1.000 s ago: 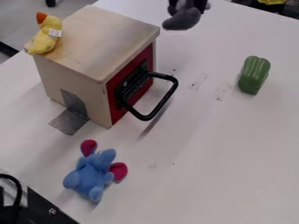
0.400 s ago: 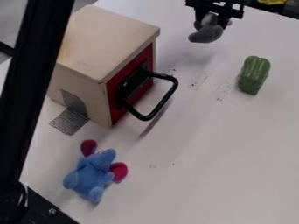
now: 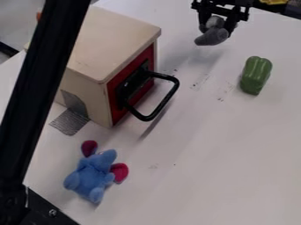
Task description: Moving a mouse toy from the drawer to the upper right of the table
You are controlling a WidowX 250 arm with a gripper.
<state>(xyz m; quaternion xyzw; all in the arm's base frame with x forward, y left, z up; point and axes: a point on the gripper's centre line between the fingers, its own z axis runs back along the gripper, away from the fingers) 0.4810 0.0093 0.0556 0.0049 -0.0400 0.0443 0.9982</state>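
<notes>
Nearest, the black arm [image 3: 38, 88] slants up the left side. The blue toy [image 3: 93, 176] lies on the counter [image 3: 206, 176]. Behind it stands the box [image 3: 111, 39], its black handle [image 3: 166, 99] jutting right. Farther right sits the green pepper [image 3: 255, 74]. Farthest, the end effector [image 3: 217, 30] grips the mouse [image 3: 212, 38] above the counter.

Open for passing across the white table [image 3: 223, 154] between the jutting black handle [image 3: 167, 99] and the green pepper [image 3: 255, 75], then broadly down to the lower right. Blocked at upper left by the wooden box [image 3: 115, 39], at lower left by the blue toy [image 3: 91, 176].
</notes>
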